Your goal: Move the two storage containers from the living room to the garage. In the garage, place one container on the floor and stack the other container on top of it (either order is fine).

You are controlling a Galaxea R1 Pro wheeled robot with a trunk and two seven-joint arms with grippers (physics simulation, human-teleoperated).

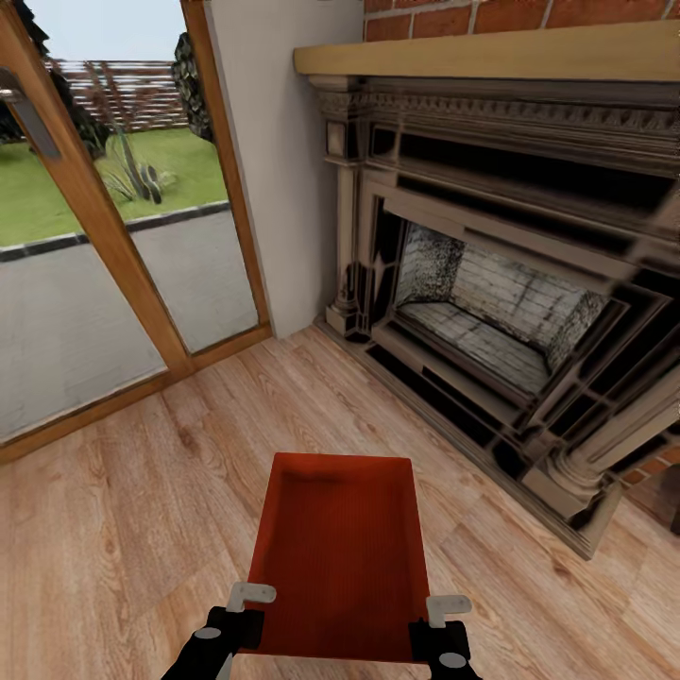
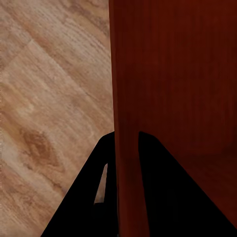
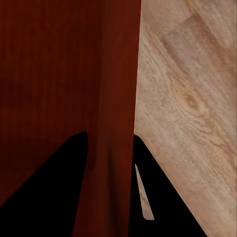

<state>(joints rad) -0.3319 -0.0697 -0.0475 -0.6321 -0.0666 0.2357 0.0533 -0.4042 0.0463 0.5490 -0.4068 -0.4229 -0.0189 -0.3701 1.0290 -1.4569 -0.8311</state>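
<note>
one container: an orange-red storage container [image 1: 340, 552] is held over the wood-plank floor [image 1: 123, 529], in front of the robot
left gripper [image 1: 247, 612]: clamped on the container's left wall; in the left wrist view its fingers [image 2: 163, 187] straddle that wall [image 2: 129, 148]
right gripper [image 1: 442, 619]: clamped on the right wall, dark fingers [image 3: 49, 182] either side of it
fireplace [image 1: 491, 283]: ahead to the right, brick above the mantel
glass door [image 1: 104, 217]: to the left, lawn and paving outside
</note>
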